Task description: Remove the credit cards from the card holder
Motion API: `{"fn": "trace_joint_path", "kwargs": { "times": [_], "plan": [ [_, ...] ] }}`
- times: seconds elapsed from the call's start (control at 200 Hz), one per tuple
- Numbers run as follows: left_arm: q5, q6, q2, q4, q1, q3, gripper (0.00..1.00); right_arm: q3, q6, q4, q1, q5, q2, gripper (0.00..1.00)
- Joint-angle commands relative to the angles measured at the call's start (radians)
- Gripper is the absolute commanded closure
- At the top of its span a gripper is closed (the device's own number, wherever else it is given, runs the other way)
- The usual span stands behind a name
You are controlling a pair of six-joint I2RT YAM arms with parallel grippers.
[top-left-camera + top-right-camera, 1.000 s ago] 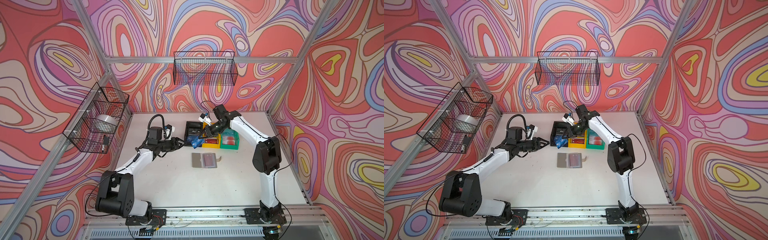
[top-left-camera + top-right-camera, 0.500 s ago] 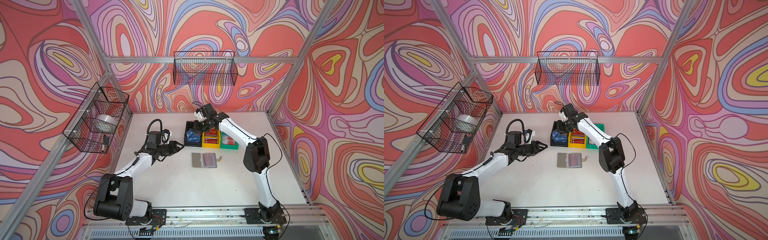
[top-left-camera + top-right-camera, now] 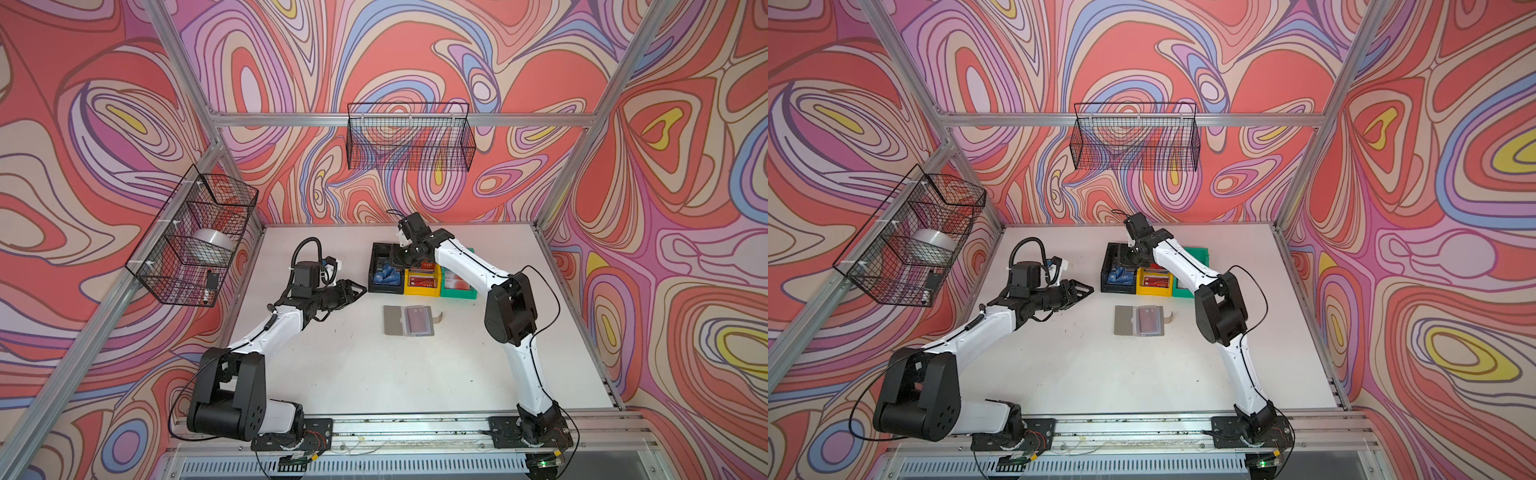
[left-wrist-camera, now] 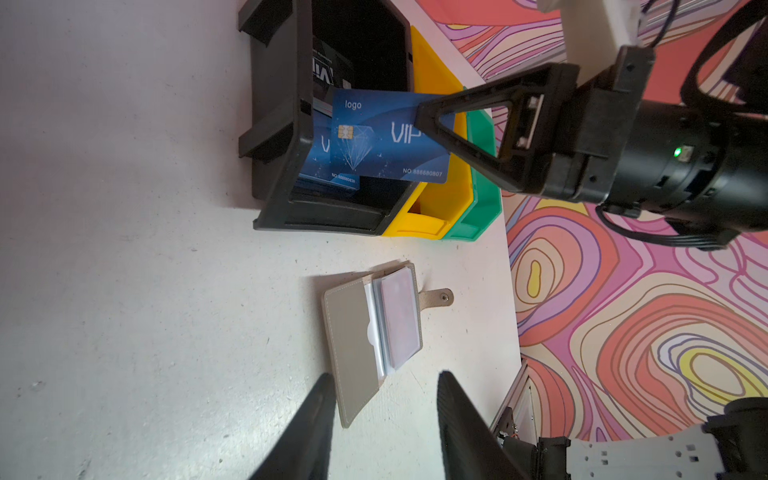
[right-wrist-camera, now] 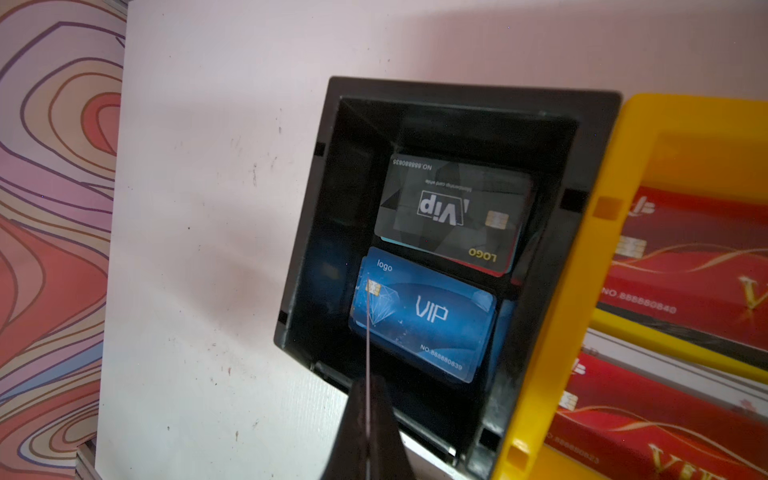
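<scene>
Card (image 4: 374, 137) in right gripper (image 5: 368, 386) — above black bin (image 4: 276, 124), card holder (image 4: 349, 332) apart

Right arm (image 3: 469, 270) was stretched forward with the elbow raised and the wrist bent down over the black bin (image 3: 372, 268). Right gripper (image 4: 419, 118) hung just above the bin's opening, jaws pinched tight on one end of a dark blue VIP card (image 4: 374, 141), which stood on edge. Left arm (image 3: 274, 328) lay low, left of the bin, forearm near level. Left gripper (image 3: 360, 288) pointed at the bin's front left corner, just beside it, jaws partly apart with nothing between them.
</scene>
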Motion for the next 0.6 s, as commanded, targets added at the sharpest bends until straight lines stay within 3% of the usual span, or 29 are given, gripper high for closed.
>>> {"fn": "trace_joint_path", "kwargs": {
  "times": [0.0, 0.596],
  "plan": [
    [0.017, -0.008, 0.008, 0.024, 0.005, -0.013, 0.56, -0.026, 0.036, 0.037, 0.010, 0.019, 0.000, 1.00],
    [0.026, -0.004, 0.007, 0.037, 0.012, -0.027, 0.57, 0.025, 0.023, 0.027, 0.035, -0.016, 0.082, 1.00]
  ]
}}
